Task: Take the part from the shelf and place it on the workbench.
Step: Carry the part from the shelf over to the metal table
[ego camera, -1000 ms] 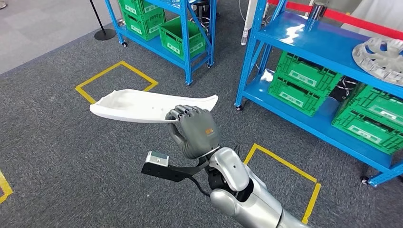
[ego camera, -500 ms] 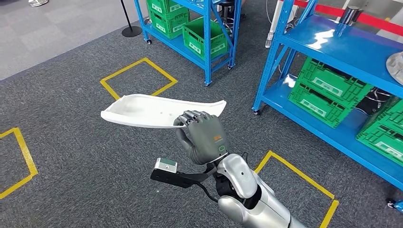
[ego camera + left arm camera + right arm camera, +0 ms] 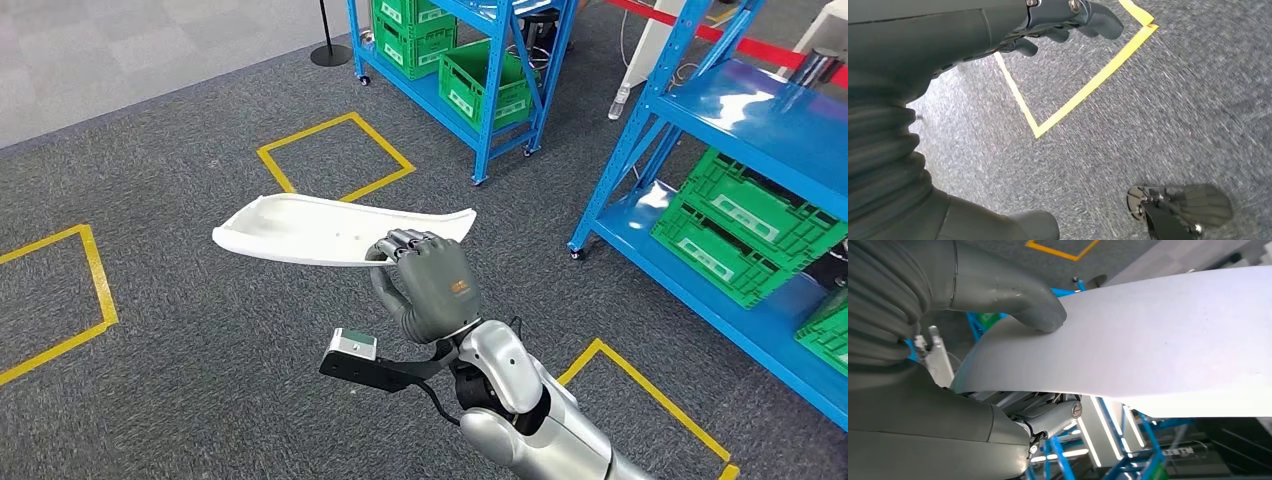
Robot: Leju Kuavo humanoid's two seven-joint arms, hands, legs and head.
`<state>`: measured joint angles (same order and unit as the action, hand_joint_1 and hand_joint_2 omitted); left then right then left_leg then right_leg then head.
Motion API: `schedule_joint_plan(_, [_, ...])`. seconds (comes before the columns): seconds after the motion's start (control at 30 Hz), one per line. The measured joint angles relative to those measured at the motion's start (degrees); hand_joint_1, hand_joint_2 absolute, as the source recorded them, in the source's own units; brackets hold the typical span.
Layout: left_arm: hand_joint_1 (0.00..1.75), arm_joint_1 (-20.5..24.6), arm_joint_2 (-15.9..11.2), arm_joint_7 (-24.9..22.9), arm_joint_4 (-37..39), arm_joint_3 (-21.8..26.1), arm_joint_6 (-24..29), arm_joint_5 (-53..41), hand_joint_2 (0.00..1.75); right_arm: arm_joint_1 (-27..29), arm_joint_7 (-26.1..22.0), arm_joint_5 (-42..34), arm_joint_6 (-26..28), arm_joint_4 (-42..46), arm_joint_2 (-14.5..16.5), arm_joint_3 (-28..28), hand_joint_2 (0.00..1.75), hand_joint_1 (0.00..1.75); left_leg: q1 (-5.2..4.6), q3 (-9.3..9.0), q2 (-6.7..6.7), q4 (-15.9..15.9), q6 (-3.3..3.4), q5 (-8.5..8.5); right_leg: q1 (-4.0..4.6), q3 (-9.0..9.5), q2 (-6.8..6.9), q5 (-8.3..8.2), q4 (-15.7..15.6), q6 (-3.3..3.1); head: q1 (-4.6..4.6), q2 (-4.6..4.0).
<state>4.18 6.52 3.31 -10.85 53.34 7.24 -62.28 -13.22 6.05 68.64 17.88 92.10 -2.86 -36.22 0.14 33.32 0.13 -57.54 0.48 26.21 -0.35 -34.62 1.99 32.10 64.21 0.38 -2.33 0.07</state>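
Grey speckled carpet (image 3: 160, 400) covers the floor all around you, marked with yellow tape squares (image 3: 335, 157). Your right hand (image 3: 430, 285) is raised in the middle of the head view, dark fingers (image 3: 405, 241) curled over the near long edge of the white curved panel (image 3: 330, 228); in the right wrist view the thick grey thumb (image 3: 1040, 315) presses on the panel's broad white face while the fingers clamp from the other side. The panel is held off the floor, roughly level, its long axis running leftward from the hand, with a shallow dished upper face and a few small holes near the grip. A black bracket with a small silver-topped camera box (image 3: 352, 347) juts from the wrist below the hand.

Your left hand (image 3: 1068, 15) hangs over the carpet in the left wrist view, fingers loosely curled with nothing in them, near a corner of yellow tape (image 3: 1075, 97).

Further out, a blue steel shelf rack (image 3: 480, 90) stands beyond the nearest tape square, carrying green plastic crates (image 3: 485, 85). A second blue rack (image 3: 700, 180) is on the right, with more green crates (image 3: 745, 225) on its lower level. A black stanchion base (image 3: 330, 52) rests just inside the far edge of the carpet, and a red barrier band (image 3: 700, 25) runs behind the right rack.
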Motion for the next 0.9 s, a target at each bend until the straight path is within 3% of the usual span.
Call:
schedule_joint_plan(0.07, [0.0, 0.1, -0.1, 0.5, 0.0, 0.1, 0.0, 0.4, 1.75, 0.7, -0.1, 0.5, 0.1, -0.2, 0.0, -0.1, 1.75, 1.75, -0.01, 0.19, -1.07, -0.1, 0.3, -0.06, -0.08, -3.93, -1.58, 3.42, 7.8, 0.34, -0.08, 0.01])
schedule_joint_plan(0.1, [0.0, 0.0, -0.1, 0.7, 0.0, 0.2, 0.0, 0.5, 1.75, 1.0, -0.1, 0.8, 0.0, -0.3, 0.0, -0.2, 1.75, 1.75, -0.02, 0.27, -1.68, -0.1, 0.35, -0.05, -0.11, -5.41, -1.71, 4.11, 10.5, 0.42, -0.1, 0.0])
schedule_joint_plan(0.13, [0.0, 0.0, -0.1, 0.8, 0.0, 0.3, 0.0, 0.6, 1.75, 1.1, -0.1, 1.2, -0.1, -0.3, 0.0, -0.2, 1.75, 1.75, -0.01, 0.33, -2.29, -0.3, 0.34, -0.03, -0.15, -5.95, -1.76, 3.71, 11.3, 0.44, -0.11, 0.0])
schedule_joint_plan(0.17, [0.0, -0.1, -0.1, 0.9, 0.0, 0.4, 0.0, 0.6, 1.75, 1.2, 0.0, 1.5, -0.2, -0.3, 0.1, -0.3, 1.75, 1.75, 0.01, 0.36, -2.93, -0.4, 0.28, -0.01, -0.23, -5.24, -1.85, 2.2, 9.5, 0.41, -0.11, 0.0])
schedule_joint_plan(0.27, [0.0, -0.1, -0.1, 0.9, 0.0, 0.5, 0.1, 0.6, 1.75, 1.1, 0.1, 2.2, -0.4, -0.3, 0.6, -0.3, 1.75, 1.75, 0.01, 0.55, -4.77, -1.0, -0.38, 0.19, -0.48, 0.15, -3.7, -2.81, -1.7, 0.14, -0.14, 0.0])
schedule_joint_plan(0.33, [0.0, -0.1, -0.1, 1.2, 0.0, 0.6, 0.2, 0.6, 1.75, 1.1, 0.1, 2.7, -0.6, -0.3, 0.9, -0.3, 1.75, 1.75, 0.02, 0.85, -5.57, -1.1, -1.2, 0.19, -0.3, 1.34, -4.41, -3.23, -4.5, -0.33, -0.12, 0.0])
schedule_joint_plan(0.4, [0.0, -0.2, -0.1, 1.7, 0.0, 0.8, 0.4, 0.8, 1.75, 1.1, 0.0, 3.1, -0.9, -0.3, 1.4, -0.3, 1.75, 1.75, 0.19, 1.11, -6.0, -0.9, -2.03, 0.02, -0.17, 1.49, -3.62, -3.6, -4.8, -1.16, -0.11, -0.01])
schedule_joint_plan(0.47, [0.0, -0.2, -0.1, 2.1, 0.0, 1.0, 0.6, 1.2, 1.75, 1.1, -0.1, 3.3, -1.2, -0.3, 2.0, -0.3, 1.75, 1.75, 0.15, 2.01, -4.47, -2.5, -2.59, 1.1, -0.28, 1.86, -2.7, -4.01, -5.4, -2.01, 0.04, -0.01])
schedule_joint_plan(0.57, [0.0, 0.0, -0.1, 2.5, 0.0, 1.3, 0.8, 1.6, 1.75, 1.3, -0.4, 3.6, -1.3, -0.3, 2.4, -0.2, 1.75, 1.75, 0.19, 6.79, -1.25, -12.5, -3.09, 6.16, -0.13, 2.02, -1.02, -4.04, -5.6, -2.63, 0.27, -0.01])
schedule_joint_plan(0.6, [0.0, 0.0, -0.1, 2.6, 0.0, 1.4, 0.9, 1.6, 1.75, 1.4, -0.5, 3.7, -1.2, -0.3, 2.5, -0.2, 1.75, 1.75, 0.27, 8.28, -0.91, -15.6, -3.23, 7.22, -0.05, 2.01, -0.42, -3.99, -5.6, -2.69, 0.26, 0.0])
schedule_joint_plan(0.63, [0.0, -0.1, -0.1, 2.8, 0.0, 1.5, 0.9, 1.6, 1.75, 1.5, -0.6, 3.9, -1.1, -0.3, 2.5, -0.2, 1.75, 1.75, 0.33, 8.85, -0.73, -16.9, -3.3, 7.25, -0.02, 2.03, 0.16, -3.94, -5.6, -2.7, 0.26, 0.0])
schedule_joint_plan(0.67, [0.0, -0.1, -0.1, 2.8, 0.0, 1.6, 1.0, 1.6, 1.75, 1.7, -0.7, 4.2, -1.0, -0.3, 2.5, -0.1, 1.75, 1.75, 0.37, 8.28, -0.54, -15.9, -3.33, 6.24, 0.0, 2.07, 0.69, -3.88, -5.6, -2.65, 0.27, 0.01])
schedule_joint_plan(0.73, [0.0, -0.1, -0.1, 3.0, 0.0, 1.7, 1.3, 1.5, 1.75, 1.9, -0.7, 4.6, -0.6, -0.3, 2.5, 0.0, 1.75, 1.75, 0.36, 4.23, 0.88, -8.5, -3.16, 2.71, 0.04, 2.31, 1.64, -3.69, -5.5, -2.39, 0.28, 0.01])
schedule_joint_plan(0.8, [0.0, 0.1, -0.1, 3.3, 0.0, 1.7, 1.8, 1.3, 1.75, 2.2, -0.7, 5.1, -0.3, -0.1, 2.5, 0.2, 1.75, 1.75, 0.1, 0.79, 2.44, -2.1, -2.48, 0.68, 0.29, 2.51, 2.45, -3.38, -5.4, -1.85, 0.2, 0.0])
schedule_joint_plan(0.83, [0.0, 0.3, -0.1, 3.4, 0.0, 1.7, 2.0, 1.3, 1.75, 2.3, -0.7, 5.4, -0.3, 0.0, 2.6, 0.3, 1.75, 1.75, -0.05, 0.18, 2.77, -0.9, -2.1, 0.51, 0.4, 2.57, 2.79, -3.28, -5.4, -1.54, 0.13, 0.0])
schedule_joint_plan(0.9, [0.0, 0.4, -0.1, 3.8, 0.0, 1.7, 2.3, 1.2, 1.75, 2.4, -0.6, 5.7, -0.3, 0.2, 2.6, 0.5, 1.75, 1.75, -0.19, 0.27, 1.87, -0.8, -1.35, 0.45, 0.39, 2.69, 3.36, -3.15, -5.4, -0.87, 0.03, -0.01])
